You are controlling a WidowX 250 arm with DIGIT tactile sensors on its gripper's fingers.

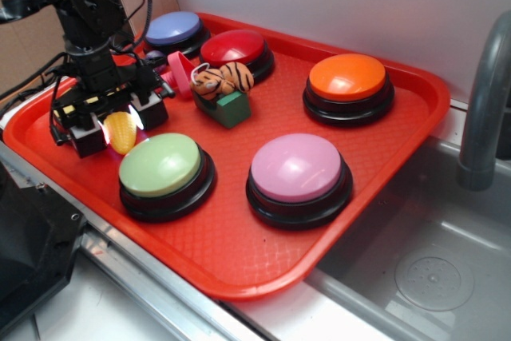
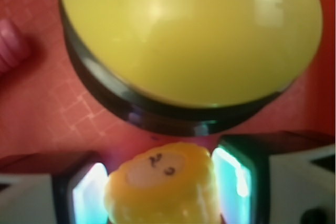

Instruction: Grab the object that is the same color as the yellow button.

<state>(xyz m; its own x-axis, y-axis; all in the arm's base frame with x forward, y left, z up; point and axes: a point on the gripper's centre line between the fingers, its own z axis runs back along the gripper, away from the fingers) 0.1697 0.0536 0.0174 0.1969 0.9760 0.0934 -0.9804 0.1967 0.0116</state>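
Note:
The object, a small yellow toy corn cob (image 1: 121,133), sits between the two fingers of my gripper (image 1: 120,127) at the left of the red tray (image 1: 239,253). In the wrist view the corn cob (image 2: 163,190) fills the gap of the gripper (image 2: 160,192), and both lit pads (image 2: 233,177) press its sides, so the gripper is shut on it. Just ahead of the corn cob is a light green domed button (image 1: 160,164), which looks yellowish in the wrist view (image 2: 189,35). The yellow button is mostly hidden behind my gripper in the exterior view.
On the tray stand a blue button (image 1: 173,28), a red button (image 1: 233,47), an orange button (image 1: 348,77) and a pink button (image 1: 296,167). A striped tiger toy (image 1: 222,79) lies on a green block (image 1: 231,109) beside a pink piece (image 1: 180,73). A grey faucet (image 1: 483,109) and sink (image 1: 431,269) are to the right.

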